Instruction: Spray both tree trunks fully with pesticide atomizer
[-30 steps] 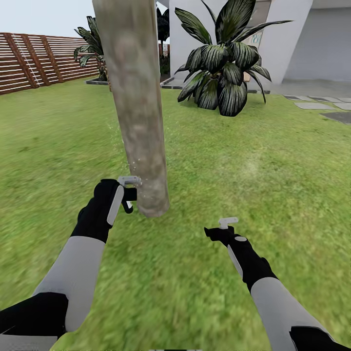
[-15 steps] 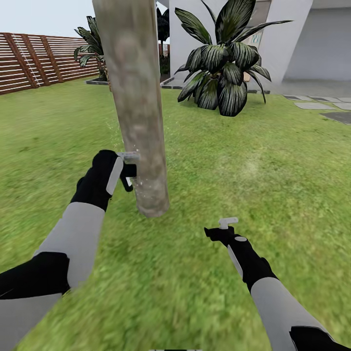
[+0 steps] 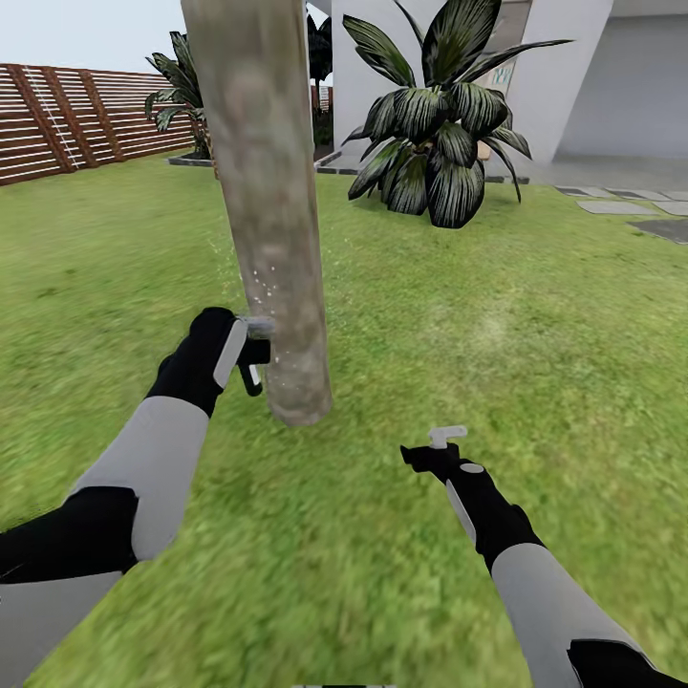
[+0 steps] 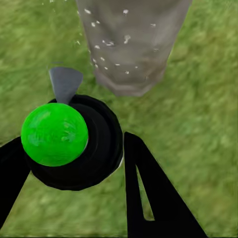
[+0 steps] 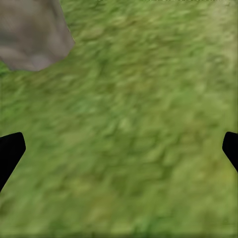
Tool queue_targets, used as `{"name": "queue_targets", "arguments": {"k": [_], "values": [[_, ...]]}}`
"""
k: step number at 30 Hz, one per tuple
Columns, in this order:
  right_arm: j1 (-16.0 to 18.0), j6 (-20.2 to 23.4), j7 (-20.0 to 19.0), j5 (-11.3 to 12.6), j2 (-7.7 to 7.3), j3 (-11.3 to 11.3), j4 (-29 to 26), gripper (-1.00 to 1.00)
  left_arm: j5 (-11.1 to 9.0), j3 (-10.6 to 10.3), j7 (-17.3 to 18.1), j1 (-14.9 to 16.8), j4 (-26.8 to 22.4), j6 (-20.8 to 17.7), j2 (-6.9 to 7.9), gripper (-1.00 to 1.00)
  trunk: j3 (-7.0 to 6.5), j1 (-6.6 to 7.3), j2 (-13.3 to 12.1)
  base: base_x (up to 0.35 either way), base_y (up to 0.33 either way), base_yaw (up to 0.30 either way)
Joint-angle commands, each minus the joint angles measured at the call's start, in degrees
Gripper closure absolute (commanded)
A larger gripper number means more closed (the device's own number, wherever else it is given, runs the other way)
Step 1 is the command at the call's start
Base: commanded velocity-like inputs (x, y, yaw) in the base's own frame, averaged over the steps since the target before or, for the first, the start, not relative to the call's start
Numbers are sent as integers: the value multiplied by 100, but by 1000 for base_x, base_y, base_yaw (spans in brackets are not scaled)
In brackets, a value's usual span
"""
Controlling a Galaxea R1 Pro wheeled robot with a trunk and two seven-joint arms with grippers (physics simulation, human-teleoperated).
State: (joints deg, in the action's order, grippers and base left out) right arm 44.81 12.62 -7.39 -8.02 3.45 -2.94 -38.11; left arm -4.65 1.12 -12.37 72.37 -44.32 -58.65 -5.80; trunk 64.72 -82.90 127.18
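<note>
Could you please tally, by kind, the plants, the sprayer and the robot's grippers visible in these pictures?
Thick pale tree trunk: 1
Broad-leaved plants: 2, a large one by the house and a smaller one by the fence
Sprayer: 1, held in the left gripper
Grippers: 2, counting the right gripper, open over grass
Total: 6

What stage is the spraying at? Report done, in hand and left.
Done: the pesticide atomizer is off the lawn, clamped in the left claw. In hand: it points at the lower part of the tree trunk from close by, with white droplets speckling the bark. The right claw hangs open over grass. Left: whether this trunk is fully covered cannot be told; a second tree is not yet treated here.
</note>
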Motion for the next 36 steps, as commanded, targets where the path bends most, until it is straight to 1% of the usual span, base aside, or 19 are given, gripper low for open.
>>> {"name": "queue_targets", "arguments": {"k": [1, 3, 4, 5, 6, 7, 8, 11, 13, 15, 21, 29, 36], "values": [[1, 30, -44, -59, 6, -31, -12, -100, -41, 13, -37, -73, 49, -8, -5, 100, 4, 1, 2, 0, 0, 0], [2, 30, -44, -59, 6, -31, -12, -100, -30, 51, -23, -144, 45, -6, 17, 100, 4, 1, 2, 0, 0, 0], [1, 30, -44, -59, 6, -31, -12, -100, -34, 53, -22, -136, 32, -12, 60, 100, 4, 1, 2, 0, 0, 0], [1, 30, -44, -59, 6, -31, -12, -100, -51, 54, -21, -110, 21, -22, 166, 100, 4, 1, 2, 0, 0, 0], [1, 32, -44, -59, 5, -31, -12, -100, -58, 54, -20, -84, 17, -26, 222, 100, 4, 1, 2, 0, 0, 0], [3, 31, -44, -59, 0, -34, -18, -100, -61, 51, -20, 49, 18, -33, 291, 100, 4, 1, 2, 0, 0, 0], [2, 31, -44, -59, -1, -38, -20, -100, -60, 48, -20, 134, 19, -33, 319, 100, 4, 1, 2, 0, 0, 0], [1, 32, -44, -59, -2, -40, -21, -100, -34, 4, -25, 96, 49, -15, 325, 100, 4, 1, 2, 0, 0, 0], [1, 33, -44, -59, -2, -34, -23, -100, -40, -2, -28, -114, 50, 0, 312, 100, 4, 1, 2, -19, -4, 0], [1, 36, -39, -59, 4, -32, -37, -100, -40, 1, -28, -188, 24, 2, 291, 100, 4, 1, 2, -150, -106, 41], [4, 39, -35, -54, 6, -31, -53, -100, -29, 2, -36, -207, 11, 3, 270, 100, 4, 1, 2, -140, -232, 249], [1, 39, -35, -53, 6, -31, -55, -100, -18, 2, -45, -206, 11, 3, 264, 100, 4, 1, 2, -7, -272, 252], [2, 39, -35, -53, 6, -31, -48, -100, -18, 2, -46, -206, 11, -5, 264, 100, 4, 1, 2, 0, -274, 26]]}}
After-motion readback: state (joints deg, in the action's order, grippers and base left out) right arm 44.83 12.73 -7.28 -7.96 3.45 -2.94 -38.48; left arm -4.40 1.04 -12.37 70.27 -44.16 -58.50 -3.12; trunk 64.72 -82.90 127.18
